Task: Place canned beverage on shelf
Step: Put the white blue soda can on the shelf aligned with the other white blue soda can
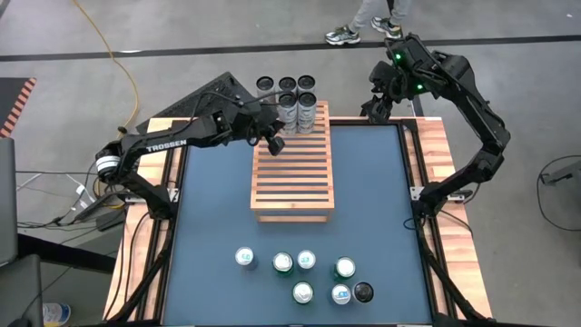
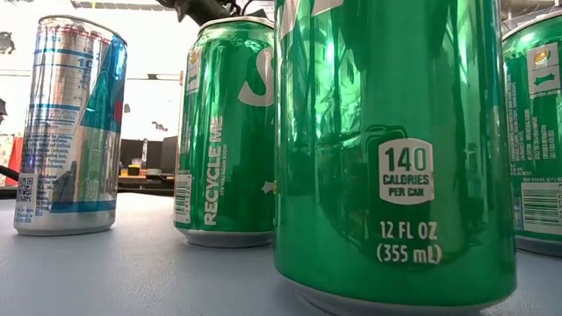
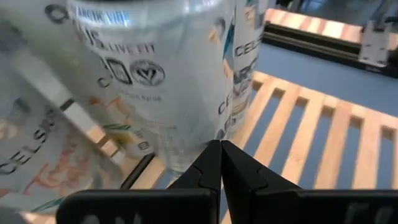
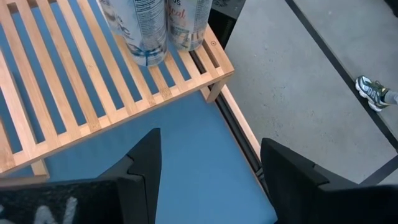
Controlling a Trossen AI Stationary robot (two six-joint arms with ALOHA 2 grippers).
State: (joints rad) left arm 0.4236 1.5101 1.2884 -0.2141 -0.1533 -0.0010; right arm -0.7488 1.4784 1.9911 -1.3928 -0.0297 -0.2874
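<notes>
The shelf [image 1: 292, 173], a light wooden slatted rack, lies in the middle of the blue table. Several tall cans [image 1: 289, 100] stand upright on their bases at its far end; the right wrist view shows two of them [image 4: 146, 31] near the shelf's corner [image 4: 211, 62]. My left gripper [image 1: 274, 143] is shut over the shelf's far left part, its tips [image 3: 221, 165] right at the lower side of a white can [image 3: 168, 81]. My right gripper [image 1: 377, 107] hangs open and holds nothing, above the table's far right corner [image 4: 211, 168]. My left gripper's shut fingertips [image 3: 211, 155] stand against the lower wall of the white can [image 3: 186, 155], coming at it from the table's left and slanting down. I cannot tell whether they touch it. The can stands upright on the slats.
Several more cans [image 1: 304, 272] stand on the table near its front edge; the low view shows green ones [image 2: 395, 149] and a silver-blue one [image 2: 70, 123] close up. The near part of the shelf [image 1: 292, 195] is bare. A person's feet [image 1: 345, 34] show beyond the far edge.
</notes>
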